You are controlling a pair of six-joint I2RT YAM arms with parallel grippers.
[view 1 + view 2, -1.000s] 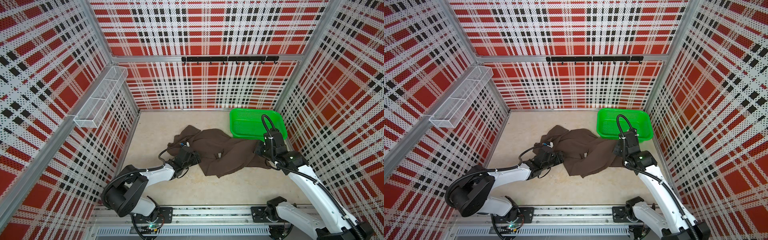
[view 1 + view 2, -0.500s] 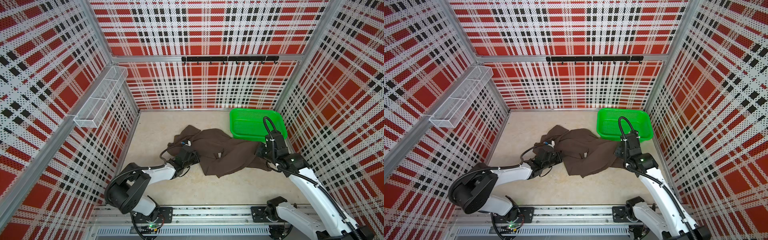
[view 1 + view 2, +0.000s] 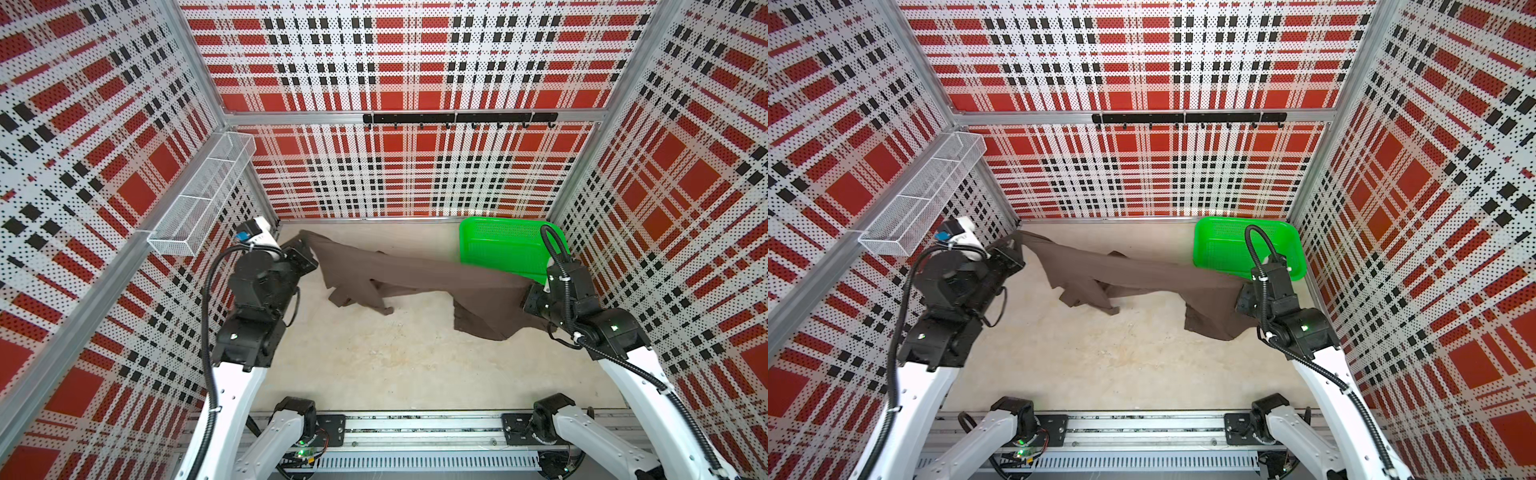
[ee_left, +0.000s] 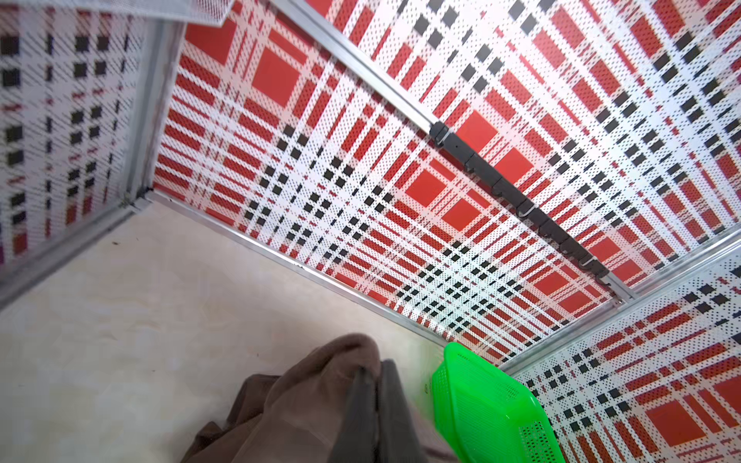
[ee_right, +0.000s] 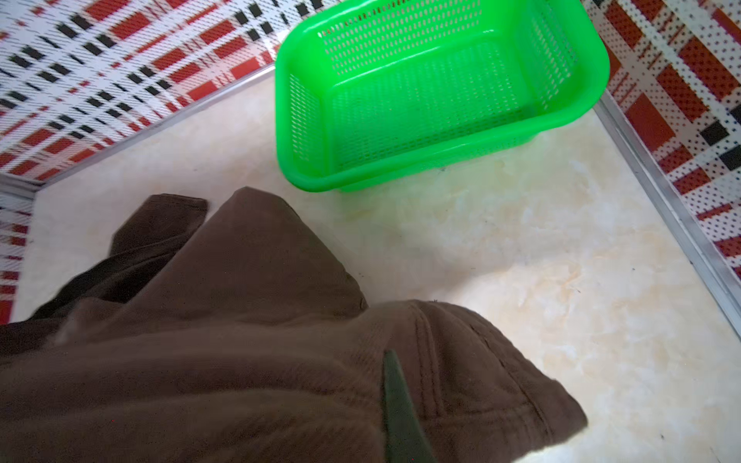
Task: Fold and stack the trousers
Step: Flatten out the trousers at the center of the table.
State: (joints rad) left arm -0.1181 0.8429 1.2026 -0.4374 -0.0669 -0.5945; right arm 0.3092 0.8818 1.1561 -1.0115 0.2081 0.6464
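Note:
The dark brown trousers (image 3: 415,272) (image 3: 1142,276) hang stretched across the workspace between both grippers, above the beige table, with loose folds drooping near the middle and on the right. My left gripper (image 3: 308,250) (image 3: 1016,246) is raised near the back left corner and shut on one end of the cloth. In the left wrist view its two fingers (image 4: 371,373) pinch a bunch of the trousers (image 4: 308,401). My right gripper (image 3: 525,291) (image 3: 1241,291) is shut on the other end. In the right wrist view one finger (image 5: 392,373) shows over the trousers (image 5: 240,340); the other is hidden under the cloth.
An empty bright green mesh basket (image 3: 469,249) (image 3: 1202,245) (image 4: 481,401) (image 5: 401,178) stands at the back right, just behind the right gripper. A white wire shelf (image 3: 199,199) juts from the left wall above the left arm. A black hook rail (image 3: 457,118) runs along the back wall.
The left gripper shut on the crumpled trousers. Both arms then rose and drew apart, left toward the back left, and the trousers went from a heap on the table to a stretched span.

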